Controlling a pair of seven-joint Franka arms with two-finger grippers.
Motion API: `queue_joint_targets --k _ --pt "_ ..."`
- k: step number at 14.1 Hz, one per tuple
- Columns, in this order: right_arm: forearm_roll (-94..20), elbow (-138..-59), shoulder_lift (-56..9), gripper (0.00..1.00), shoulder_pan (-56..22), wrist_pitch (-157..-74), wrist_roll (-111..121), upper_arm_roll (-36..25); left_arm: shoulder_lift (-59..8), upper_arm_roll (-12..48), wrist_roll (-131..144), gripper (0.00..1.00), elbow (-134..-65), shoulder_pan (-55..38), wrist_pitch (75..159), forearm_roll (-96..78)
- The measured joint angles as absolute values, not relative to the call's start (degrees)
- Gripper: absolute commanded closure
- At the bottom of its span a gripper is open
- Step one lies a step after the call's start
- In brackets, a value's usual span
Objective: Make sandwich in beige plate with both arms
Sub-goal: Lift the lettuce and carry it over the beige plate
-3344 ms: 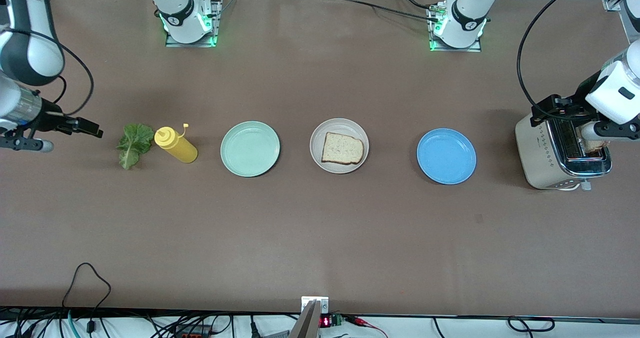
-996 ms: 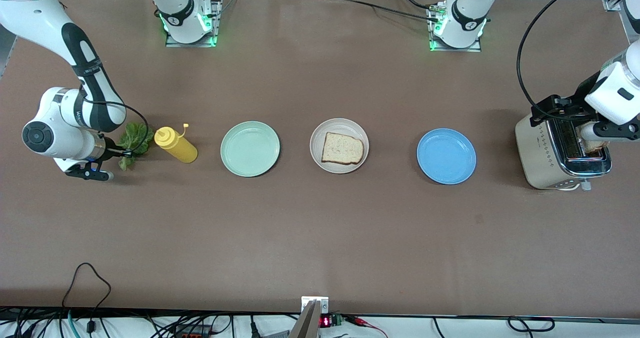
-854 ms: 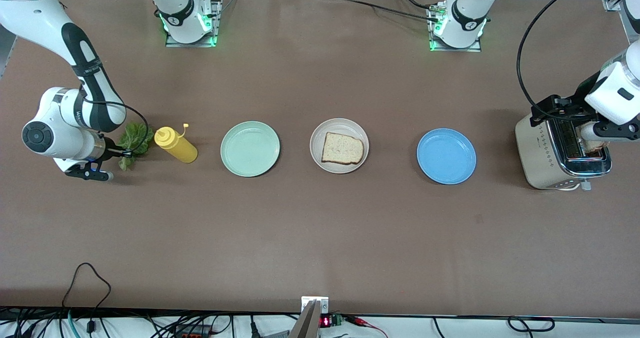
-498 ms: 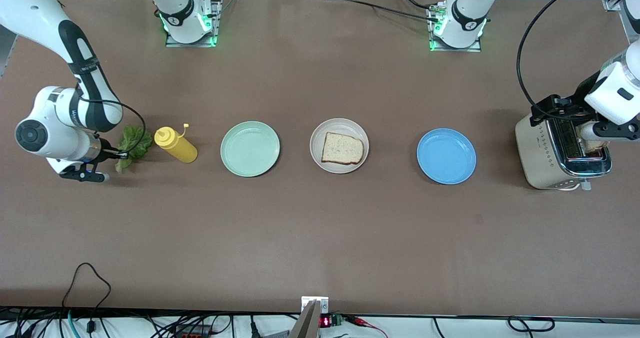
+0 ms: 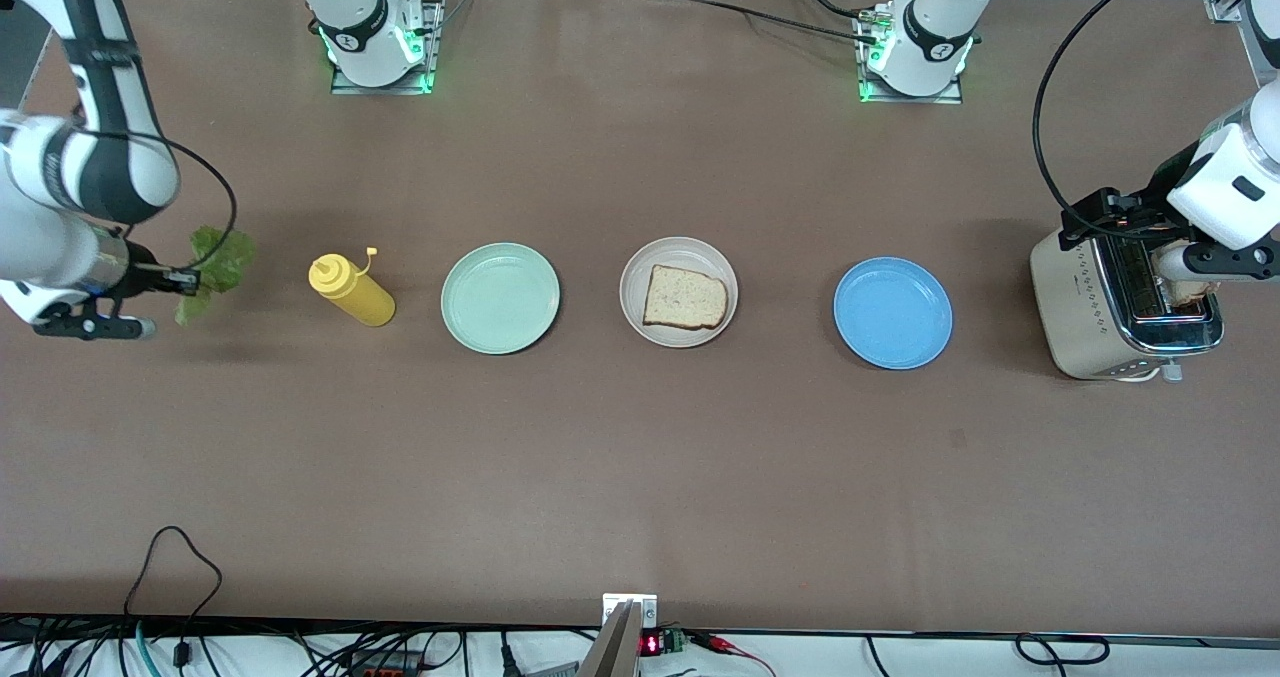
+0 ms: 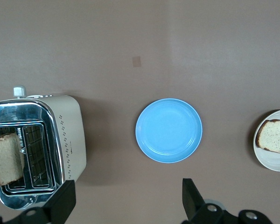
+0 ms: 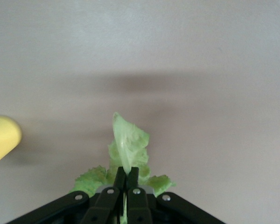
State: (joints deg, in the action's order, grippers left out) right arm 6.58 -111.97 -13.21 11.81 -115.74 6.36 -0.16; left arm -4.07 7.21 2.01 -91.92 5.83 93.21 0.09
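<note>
My right gripper (image 5: 185, 279) is shut on the stem of a ruffled green lettuce leaf (image 5: 215, 267) and holds it above the table at the right arm's end. In the right wrist view the lettuce leaf (image 7: 127, 149) sticks out past the closed gripper (image 7: 126, 172). The beige plate (image 5: 678, 252) sits mid-table with one bread slice (image 5: 685, 297) on it. A second bread slice (image 6: 7, 158) stands in a slot of the toaster (image 5: 1090, 307). My left gripper (image 5: 1110, 219) hangs open above the toaster (image 6: 65, 135), with nothing between its fingers (image 6: 63, 200).
A yellow squeeze bottle (image 5: 350, 292) lies beside a mint green plate (image 5: 500, 297), toward the right arm's end. A blue plate (image 5: 892, 312) sits between the beige plate and the toaster. Cables run along the table's near edge.
My right gripper has come down, closed on the lettuce leaf and is carrying it away from the yellow bottle. The left arm has not moved.
</note>
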Motion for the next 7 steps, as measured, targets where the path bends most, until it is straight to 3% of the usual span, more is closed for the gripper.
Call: queue_joint_targets --k 7 --pt "-2.47 -100.33 -8.36 1.0 8.18 -95.11 -6.16 4.54 -4.06 7.21 2.01 0.0 -91.92 5.83 93.13 0.09"
